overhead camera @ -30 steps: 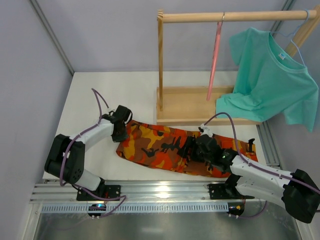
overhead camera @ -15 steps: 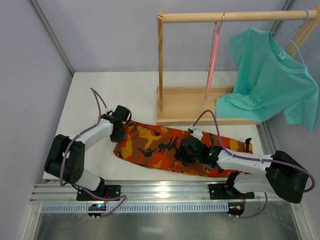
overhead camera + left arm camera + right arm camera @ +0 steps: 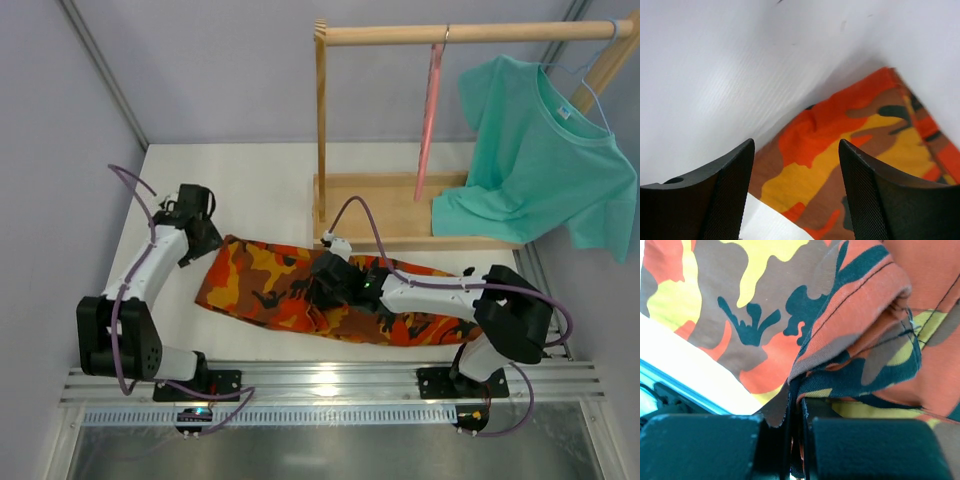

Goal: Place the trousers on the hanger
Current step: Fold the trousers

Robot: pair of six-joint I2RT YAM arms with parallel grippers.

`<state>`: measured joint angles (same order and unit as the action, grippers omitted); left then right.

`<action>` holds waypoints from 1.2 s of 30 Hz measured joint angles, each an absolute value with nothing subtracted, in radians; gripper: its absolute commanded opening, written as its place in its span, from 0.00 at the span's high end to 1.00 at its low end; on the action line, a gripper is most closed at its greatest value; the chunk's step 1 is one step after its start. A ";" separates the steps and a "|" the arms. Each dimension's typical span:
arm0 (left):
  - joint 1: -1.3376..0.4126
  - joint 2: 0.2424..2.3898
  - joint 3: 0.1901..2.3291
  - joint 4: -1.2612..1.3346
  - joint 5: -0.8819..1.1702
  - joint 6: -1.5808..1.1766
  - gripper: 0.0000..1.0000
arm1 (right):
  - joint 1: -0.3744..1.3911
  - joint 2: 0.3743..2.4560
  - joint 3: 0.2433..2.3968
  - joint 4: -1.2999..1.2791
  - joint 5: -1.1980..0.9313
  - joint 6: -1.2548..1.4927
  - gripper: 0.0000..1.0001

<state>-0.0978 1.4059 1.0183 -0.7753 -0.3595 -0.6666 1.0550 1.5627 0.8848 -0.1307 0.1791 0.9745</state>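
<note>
1. Currently, the trousers point(image 3: 265, 285) are lying lengthwise on the white counter point(image 3: 260, 180), running left to right just near of the wooden rack base point(image 3: 370, 210).
2. The left arm point(image 3: 150, 262) is reaching toward the far left, and its jaws are sitting just beside the far left corner of the trousers.
3. In the left wrist view, the left jaws are standing open. The two black fingers point(image 3: 722, 197) are sitting well apart with nothing between them. Bare counter and a corner of the camouflage cloth are showing through the gap.
4. The right arm point(image 3: 440, 295) is stretching leftward across the right half of the trousers, with its jaws sitting near the garment's middle.
5. In the right wrist view, the right jaws are gripping the trousers. A raised fold point(image 3: 860, 320) of cloth is running down into the narrow slit between the fingers point(image 3: 705, 445) and is being pinched there.
6. The cloth around that fold is bunching upward, while the left part of the trousers is lying flat on the counter.
7. The hanger point(image 3: 428, 110) is hanging by its silver hook point(image 3: 445, 35) from the wooden rail point(image 3: 400, 34) of the rack. It is sitting far of the trousers and well apart from them, and it is showing edge-on as a thin pink strip.
8. A teal T-shirt point(image 3: 540, 150) is hanging on a light-blue hanger point(image 3: 580, 68) at the right end of the same rail, to the right of the pink hanger.
</note>
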 measured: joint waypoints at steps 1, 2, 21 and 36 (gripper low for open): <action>-0.097 1.389 1.036 -0.775 -0.348 -0.662 0.31 | 1.059 1.562 0.902 -0.155 0.184 0.963 0.96; -0.097 1.370 1.053 -0.775 -0.329 -0.649 0.31 | 1.061 1.562 0.919 -0.179 0.191 0.952 0.96; -0.102 1.313 1.056 -0.725 -0.001 -0.561 0.31 | 0.912 1.141 0.769 -0.585 0.305 0.835 0.96; -0.103 1.314 0.965 -0.682 0.066 -0.568 0.30 | 0.667 0.809 0.719 -0.795 0.310 0.737 0.96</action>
<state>-0.1028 1.3136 0.9649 -0.6819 0.0658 -0.5678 0.6666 0.8085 0.7193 -0.7952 0.3103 0.7372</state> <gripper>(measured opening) 0.691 0.070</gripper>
